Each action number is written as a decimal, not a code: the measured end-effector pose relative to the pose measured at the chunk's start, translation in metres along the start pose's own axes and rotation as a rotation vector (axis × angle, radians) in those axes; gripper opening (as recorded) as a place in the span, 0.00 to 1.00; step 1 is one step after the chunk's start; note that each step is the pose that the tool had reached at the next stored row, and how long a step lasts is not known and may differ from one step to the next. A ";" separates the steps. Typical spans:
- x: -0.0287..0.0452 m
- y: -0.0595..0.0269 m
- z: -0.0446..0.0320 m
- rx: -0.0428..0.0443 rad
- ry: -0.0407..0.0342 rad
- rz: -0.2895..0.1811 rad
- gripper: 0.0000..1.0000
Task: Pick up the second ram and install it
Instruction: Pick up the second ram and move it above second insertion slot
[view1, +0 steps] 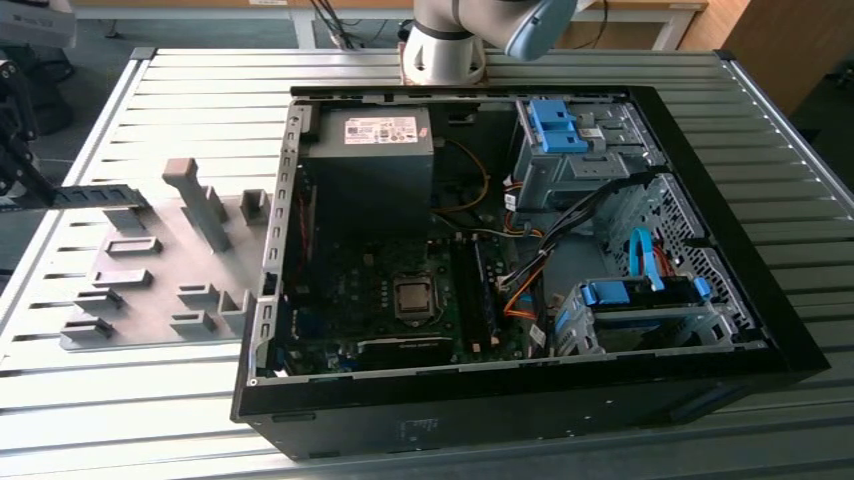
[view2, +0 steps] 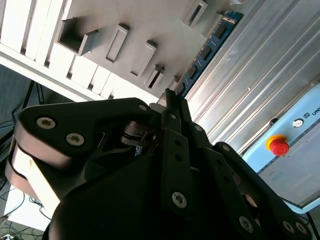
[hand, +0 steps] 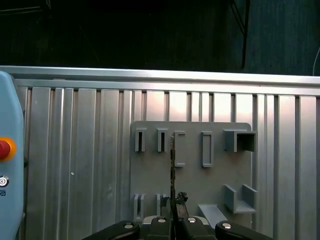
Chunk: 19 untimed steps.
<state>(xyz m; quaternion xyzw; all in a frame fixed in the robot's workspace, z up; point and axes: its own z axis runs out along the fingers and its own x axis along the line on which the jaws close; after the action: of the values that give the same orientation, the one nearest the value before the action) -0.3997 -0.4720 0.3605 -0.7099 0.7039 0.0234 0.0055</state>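
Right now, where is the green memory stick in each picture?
Exterior view: the second ram is at the exterior view's left, held above the grey fixture plate.
Second wrist view: the stick reaches out slanting from the gripper, near the plate's edge.
First wrist view: seen edge-on, it is a thin line from the gripper over the plate.
Shared landmark: the grey fixture plate.

second ram (view2: 205, 52): blue-green board, black chips;
gripper (view2: 172, 97): black;
fixture plate (hand: 190, 175): plain grey;
table (view1: 174, 90): silver, ribbed;
drive brackets (view1: 554, 125): blue
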 end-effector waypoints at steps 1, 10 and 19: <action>-0.0005 0.0003 -0.0108 -0.0001 0.0000 0.000 0.14; -0.0007 0.0004 -0.0179 0.0000 0.0000 0.000 0.14; -0.0007 -0.0090 -0.0182 -0.0001 0.0000 0.000 0.14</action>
<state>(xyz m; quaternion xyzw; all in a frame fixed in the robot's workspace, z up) -0.3902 -0.4720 0.3786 -0.7099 0.7039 0.0234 0.0054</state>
